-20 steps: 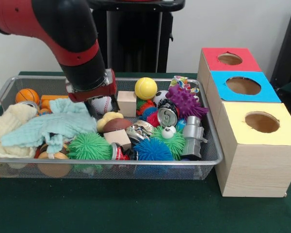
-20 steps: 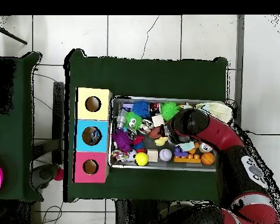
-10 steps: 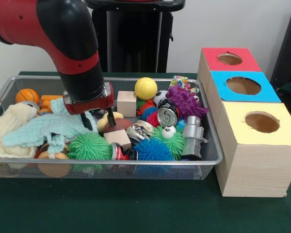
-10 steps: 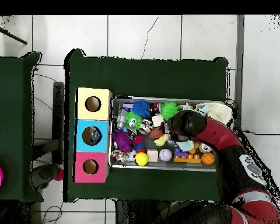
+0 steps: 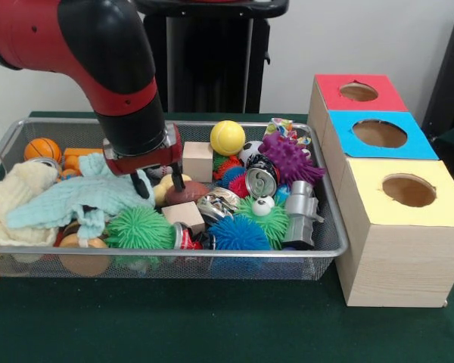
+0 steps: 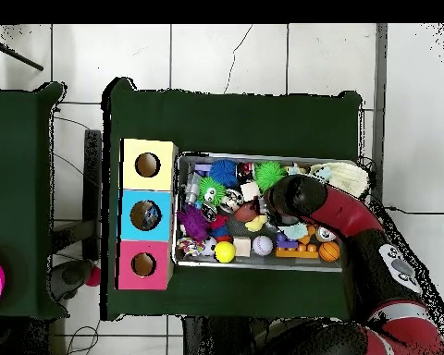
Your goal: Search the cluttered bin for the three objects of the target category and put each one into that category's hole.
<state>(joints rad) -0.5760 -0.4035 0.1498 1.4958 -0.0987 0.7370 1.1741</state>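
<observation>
My gripper (image 5: 161,186) hangs low in the wire bin (image 5: 212,261), open, its dark fingertips (image 5: 144,190) set either side of a yellow toy (image 5: 163,190). A brown football (image 5: 188,193) lies against the right finger. Close by are a yellow ball (image 5: 227,138), an orange basketball (image 5: 42,149), a purple spiky ball (image 5: 290,159) and a green spiky ball (image 5: 140,228). From overhead the arm (image 6: 304,199) covers the gripper; the yellow toy (image 6: 255,223) and a baseball (image 6: 263,245) show beside it. Red (image 5: 359,92), blue (image 5: 378,134) and yellow (image 5: 408,190) boxes with holes stand beside the bin.
A mint cloth (image 5: 83,198) and a cream cloth (image 5: 15,193) fill the bin's left side. Wooden blocks (image 5: 198,160), a crushed can (image 5: 261,181), a silver toy (image 5: 303,213) and a blue spiky ball (image 5: 238,233) crowd the middle and right.
The gripper came down a little from over the baseball. The mint cloth shifted a little beside it.
</observation>
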